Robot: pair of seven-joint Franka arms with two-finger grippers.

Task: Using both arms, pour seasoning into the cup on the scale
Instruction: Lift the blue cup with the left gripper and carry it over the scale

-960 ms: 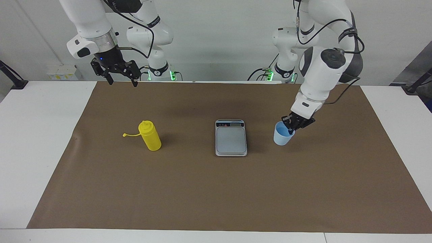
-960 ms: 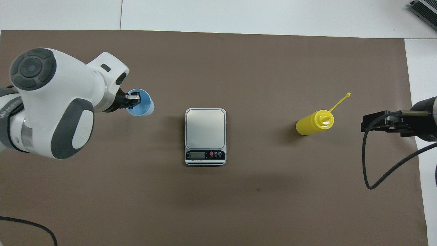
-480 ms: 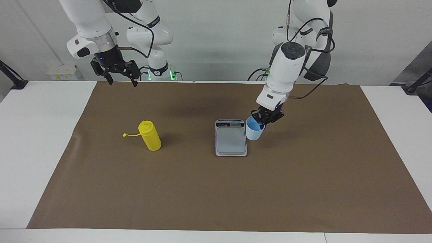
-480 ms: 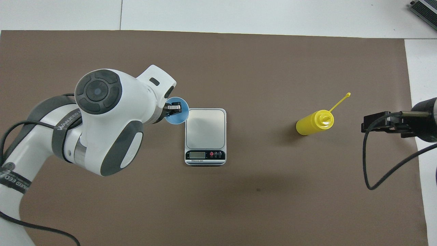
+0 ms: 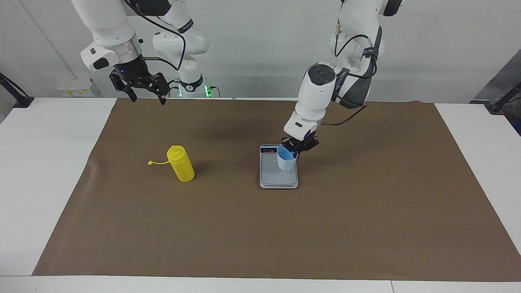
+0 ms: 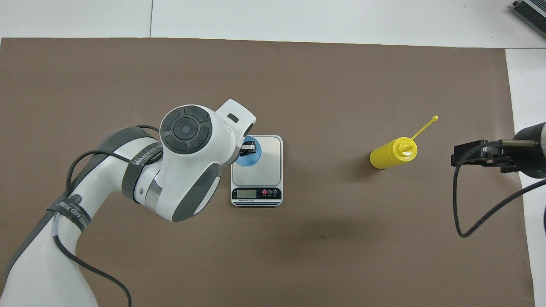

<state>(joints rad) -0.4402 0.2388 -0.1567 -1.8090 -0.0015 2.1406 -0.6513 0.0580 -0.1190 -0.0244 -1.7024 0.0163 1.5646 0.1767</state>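
The light-blue cup (image 5: 285,160) is over the grey plate of the scale (image 5: 279,178), at the side toward the left arm's end. I cannot tell if it rests on the plate. My left gripper (image 5: 298,147) is shut on the cup's rim; in the overhead view the left gripper (image 6: 250,149) partly covers the cup (image 6: 246,160) on the scale (image 6: 266,155). The yellow seasoning bottle (image 5: 181,165) stands upright toward the right arm's end, its cap (image 5: 150,163) hanging on its tether; the overhead view also shows the bottle (image 6: 389,155). My right gripper (image 5: 140,88) waits open, high above the mat's edge.
A brown mat (image 5: 260,236) covers most of the white table (image 5: 36,171). The scale's dark display strip (image 6: 256,193) faces the robots. The right gripper (image 6: 469,155) shows at the mat's edge in the overhead view, with a black cable looping below it.
My left arm has carried the cup from the mat at its own end of the table sideways to over the scale's plate. The right arm, bottle and scale have not moved.
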